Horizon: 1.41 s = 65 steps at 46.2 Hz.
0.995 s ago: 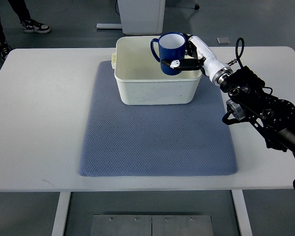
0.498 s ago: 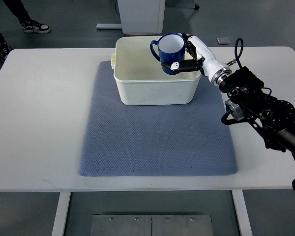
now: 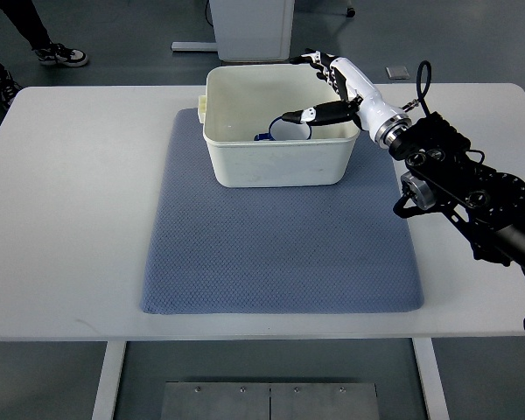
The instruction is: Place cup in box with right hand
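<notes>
Over the far right corner of the white plastic box (image 3: pixel 276 162) the right hand (image 3: pixel 325 87) hangs with its fingers spread wide and holding nothing. One finger (image 3: pixel 308 58) reaches up past the far rim, and the thumb (image 3: pixel 302 115) points left, across the inside of the box. The hand's arm comes from the right edge of the picture: a white forearm first, then black joints and cables (image 3: pixel 459 179) which lie above the right part of the table.

The blue cup (image 3: pixel 280 132) is inside the box, low down near the front wall, in the right half. Only its round opening and a bit of the blue handle (on the left side of the cup) can be seen, because the front wall hides the rest. The thumb is just above the cup; I cannot tell if it touches the rim.

The box stands on the far part of a blue-grey mat (image 3: pixel 280 245), and the mat lies on the white table (image 3: pixel 70 219). At the upper left, on the grey floor behind the table, a person's shoes (image 3: pixel 61 56) and dark trouser legs are visible. A white cabinet base (image 3: pixel 249 31) stands behind the box.
</notes>
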Each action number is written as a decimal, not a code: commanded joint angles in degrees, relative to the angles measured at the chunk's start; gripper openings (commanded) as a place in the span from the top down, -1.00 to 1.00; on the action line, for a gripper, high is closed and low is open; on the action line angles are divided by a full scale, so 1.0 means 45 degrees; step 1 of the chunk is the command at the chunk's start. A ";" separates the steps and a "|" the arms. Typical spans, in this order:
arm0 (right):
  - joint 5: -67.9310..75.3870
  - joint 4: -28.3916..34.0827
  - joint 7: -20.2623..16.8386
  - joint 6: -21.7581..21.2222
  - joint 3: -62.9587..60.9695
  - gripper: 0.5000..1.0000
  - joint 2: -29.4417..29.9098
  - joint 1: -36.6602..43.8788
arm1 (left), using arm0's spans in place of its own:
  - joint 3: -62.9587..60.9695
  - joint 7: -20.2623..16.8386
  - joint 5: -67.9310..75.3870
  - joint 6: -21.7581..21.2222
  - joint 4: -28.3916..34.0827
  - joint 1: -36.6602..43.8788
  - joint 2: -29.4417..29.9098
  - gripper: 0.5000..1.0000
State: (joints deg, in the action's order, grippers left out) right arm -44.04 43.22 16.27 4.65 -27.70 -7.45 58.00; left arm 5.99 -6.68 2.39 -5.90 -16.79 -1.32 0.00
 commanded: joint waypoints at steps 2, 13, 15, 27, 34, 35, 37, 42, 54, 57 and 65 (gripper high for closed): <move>0.0001 0.0454 -0.0022 0.0001 -0.0017 -0.98 -0.0452 0.0003 | 0.0016 0.0001 -0.0004 0.0002 0.0001 0.0000 0.0000 -1.00; 0.0781 0.1314 -0.0237 -0.0018 -0.0037 -0.98 -0.1682 -0.0017 | 0.0016 0.0001 -0.0004 0.0002 0.0001 0.0000 0.0000 -1.00; 0.1035 0.1353 -0.0257 -0.0057 -0.0037 -0.98 -0.1858 -0.0036 | -0.0004 0.0001 0.0015 0.0002 0.0001 0.0000 0.0000 -1.00; 0.2481 0.1314 -0.0666 -0.0194 -0.0836 -0.98 -0.2484 -0.0329 | 0.0015 0.0001 -0.0004 0.0002 0.0001 0.0000 0.0000 -1.00; 0.2521 0.1275 -0.1369 -0.0603 -0.2749 -0.98 -0.2406 -0.1324 | 0.0016 0.0001 0.0015 0.0002 0.0001 0.0000 0.0000 -1.00; 0.2521 0.1275 -0.1505 -0.0662 -0.3061 -0.98 -0.2367 -0.1500 | -0.0004 0.0001 -0.0004 0.0002 0.0001 0.0000 0.0000 -1.00; 0.2501 0.1275 -0.1721 -0.0780 -0.3550 -0.98 -0.2347 -0.1793 | -0.0004 0.0001 -0.0004 0.0002 0.0001 0.0000 0.0000 -1.00; 0.2481 0.1275 -0.1936 -0.0819 -0.4586 -0.98 -0.2055 -0.2321 | -0.0004 0.0001 0.0015 0.0002 0.0001 0.0000 0.0000 -1.00; 0.2228 0.1178 -0.2698 -0.0799 -0.6832 -0.99 -0.1059 -0.2985 | 0.0016 0.0001 -0.0004 0.0002 0.0001 0.0000 0.0000 -1.00; 0.2072 0.1061 -0.2737 -0.0780 -0.7165 -0.99 -0.0786 -0.3025 | -0.0004 0.0001 -0.0004 0.0002 0.0001 0.0000 0.0000 -1.00; 0.1974 0.0416 -0.2620 -0.0722 -0.7868 -0.99 -0.0395 -0.3259 | -0.0004 0.0001 -0.0004 0.0002 0.0001 0.0000 0.0000 -1.00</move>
State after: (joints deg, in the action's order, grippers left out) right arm -35.13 46.09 4.15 1.23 -62.21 -9.91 43.62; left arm 6.00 -6.68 2.41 -5.88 -16.78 -1.31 0.00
